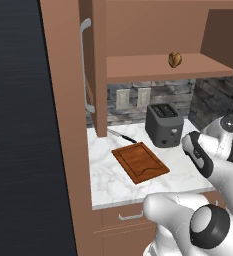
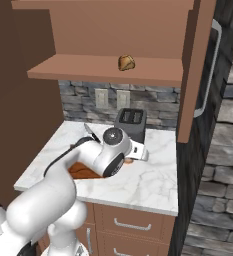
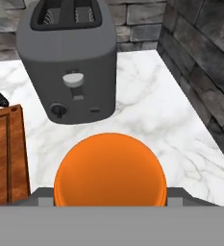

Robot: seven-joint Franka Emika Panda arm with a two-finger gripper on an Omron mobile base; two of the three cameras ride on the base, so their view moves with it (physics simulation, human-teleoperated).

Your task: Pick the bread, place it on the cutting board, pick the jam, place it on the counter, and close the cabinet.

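The orange jam sits between my fingertips, low over the white marble counter in front of the toaster. My gripper is shut on the jam, and a sliver of orange shows under the hand. The bread, a small tan lump, rests on the shelf of the open cabinet, well above my hand. The reddish cutting board lies flat on the counter just left of the gripper, with nothing on its visible part.
A dark grey toaster stands close behind the jam. A black-handled knife lies behind the board. Both cabinet doors hang open with their long bar handles outward. A stone wall closes off the right side.
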